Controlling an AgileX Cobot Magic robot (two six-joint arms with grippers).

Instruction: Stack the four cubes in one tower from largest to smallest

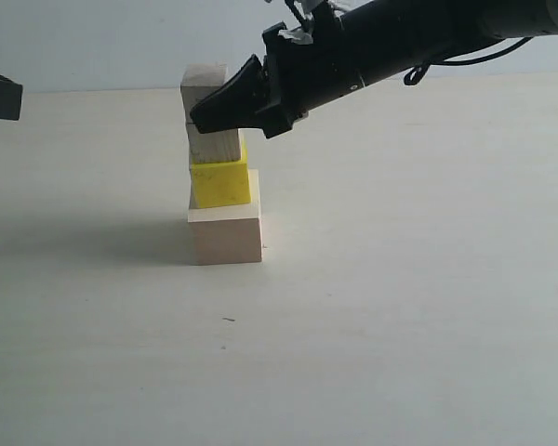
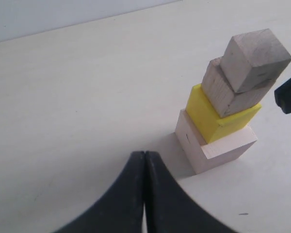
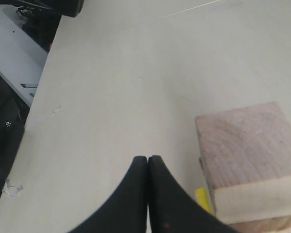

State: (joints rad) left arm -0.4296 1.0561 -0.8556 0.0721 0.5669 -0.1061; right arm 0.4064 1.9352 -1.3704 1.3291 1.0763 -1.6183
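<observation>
Light: bright, diffuse, arriving from the exterior view's right. Shadow: one soft, wide band left of the tower (image 1: 220,184) on the table (image 1: 400,325). Small wooden cube (image 2: 254,58): greyed faces, left wrist view. Focus: slightly soft throughout.

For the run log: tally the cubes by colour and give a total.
Wood: 3 (large pale wooden cube, medium grainy wooden cube, small wooden cube)
Yellow: 1 (yellow cube)
Total: 4
</observation>
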